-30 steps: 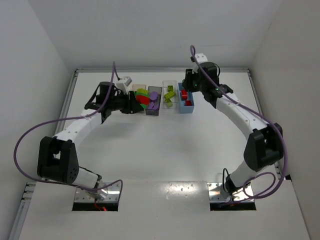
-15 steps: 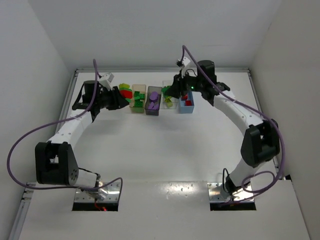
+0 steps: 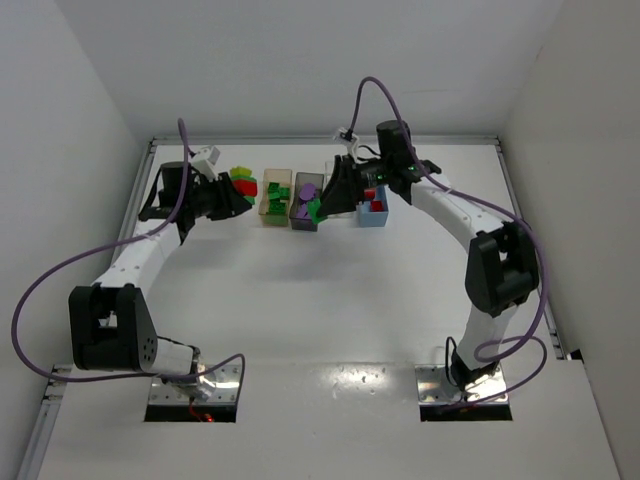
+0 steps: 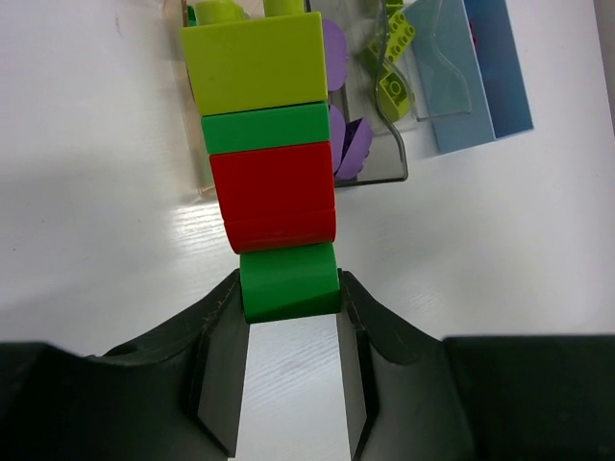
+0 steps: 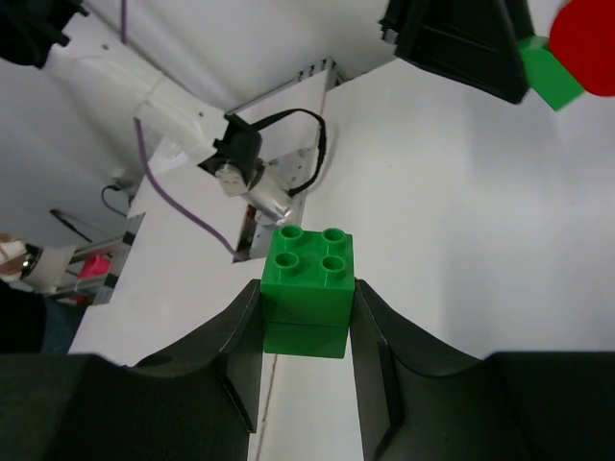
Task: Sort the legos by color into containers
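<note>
- A stack of four legos (image 4: 272,187) (lime green, green, red and green, pressed together) is held clear of the table at the far left of the row. It is clamped at its lowest green brick between the fingers of the left gripper (image 4: 288,317). This mixed stack is judged to be the main work left: it must be pulled apart and each colour delivered separately.
- Just right of the stack, green pieces are seen in the tan-orange bin (image 3: 266,212), so the green sorting appears partly done.
- Purple pieces (image 4: 348,144) are lying in the dark grey bin (image 3: 303,225); that colour looks settled.
- A single green brick (image 5: 307,279) is gripped firmly by the closed fingers of the right gripper (image 5: 307,317). It is held in the air above the grey and clear bins, not yet dropped in any of them. It is judged to belong with the other greens.
- Lime pieces (image 4: 392,86) are seen in the clear bin (image 4: 437,58), which the right arm largely hides from above.
- Red bricks (image 3: 369,207) are sitting in the light blue bin (image 4: 500,96) at the right end.
- No loose brick can be made out on the table (image 3: 320,300), so the task is judged mostly done apart from the held pieces.
</note>
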Available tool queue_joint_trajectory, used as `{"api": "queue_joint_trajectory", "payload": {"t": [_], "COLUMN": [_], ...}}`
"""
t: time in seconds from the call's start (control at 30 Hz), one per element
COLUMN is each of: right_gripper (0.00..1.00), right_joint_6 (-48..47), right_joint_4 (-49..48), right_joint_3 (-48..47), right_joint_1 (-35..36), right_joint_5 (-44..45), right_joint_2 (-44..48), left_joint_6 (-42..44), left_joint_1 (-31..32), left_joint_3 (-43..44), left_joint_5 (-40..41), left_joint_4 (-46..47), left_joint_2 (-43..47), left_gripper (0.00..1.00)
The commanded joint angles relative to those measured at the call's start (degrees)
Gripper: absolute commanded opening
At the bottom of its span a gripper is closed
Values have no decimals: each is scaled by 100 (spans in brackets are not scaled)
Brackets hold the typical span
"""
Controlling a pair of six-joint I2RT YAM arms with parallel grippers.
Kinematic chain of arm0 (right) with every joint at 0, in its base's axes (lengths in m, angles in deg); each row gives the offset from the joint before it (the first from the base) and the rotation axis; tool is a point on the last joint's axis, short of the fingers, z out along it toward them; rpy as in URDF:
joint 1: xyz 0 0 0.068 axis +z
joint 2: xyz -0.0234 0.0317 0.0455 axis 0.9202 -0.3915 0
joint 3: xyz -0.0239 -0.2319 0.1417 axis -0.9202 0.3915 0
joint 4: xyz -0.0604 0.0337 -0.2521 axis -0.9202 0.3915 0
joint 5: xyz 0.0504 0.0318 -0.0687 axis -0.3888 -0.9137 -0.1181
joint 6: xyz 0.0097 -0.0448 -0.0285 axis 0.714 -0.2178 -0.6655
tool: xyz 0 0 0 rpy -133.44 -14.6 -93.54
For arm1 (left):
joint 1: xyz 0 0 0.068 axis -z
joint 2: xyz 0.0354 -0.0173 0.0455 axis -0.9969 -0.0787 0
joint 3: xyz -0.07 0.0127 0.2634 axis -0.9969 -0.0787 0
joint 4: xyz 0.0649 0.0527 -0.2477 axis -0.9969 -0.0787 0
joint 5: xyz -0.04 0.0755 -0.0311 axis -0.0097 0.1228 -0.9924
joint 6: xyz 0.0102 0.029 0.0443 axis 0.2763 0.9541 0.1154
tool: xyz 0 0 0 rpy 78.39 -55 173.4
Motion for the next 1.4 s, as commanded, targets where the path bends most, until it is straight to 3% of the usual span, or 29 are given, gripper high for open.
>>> {"api": "queue_joint_trajectory", "payload": {"t": [0.0,0.17,0.33,0.43,0.53,0.9,1.1,1.23,1.27,1.37], "right_gripper": [17,17,19,20,22,24,24,24,24,24], "right_joint_6": [100,152,205,-136,-971,-2553,-2607,-2607,-2607,-2607], "right_joint_4": [-634,-634,-696,-407,480,2001,2003,2003,2003,2003], "right_joint_3": [-41,64,345,503,504,609,768,820,820,768], "right_joint_1": [34,35,35,35,35,35,-17,-18,-18,-18], "right_joint_5": [-747,-686,-475,-326,-88,536,711,764,765,817], "right_joint_2": [106,106,413,597,852,1363,1608,1609,1609,1557], "left_joint_6": [3,108,56,56,56,56,56,56,56,187], "left_joint_1": [-67,-67,-260,-322,-374,-498,-498,-498,-498,-436], "left_joint_3": [-48,-153,-609,-716,-716,-901,-690,-690,-690,-637], "left_joint_5": [-18,244,1676,2221,2582,2706,2487,2233,1962,1739], "left_joint_4": [156,-72,-670,-907,-1065,-1435,-1435,-1435,-1435,-1383], "left_joint_2": [262,262,333,333,193,-449,-871,-1003,-951,-653], "left_gripper": [21,21,21,26,30,30,30,55,68,81]}}
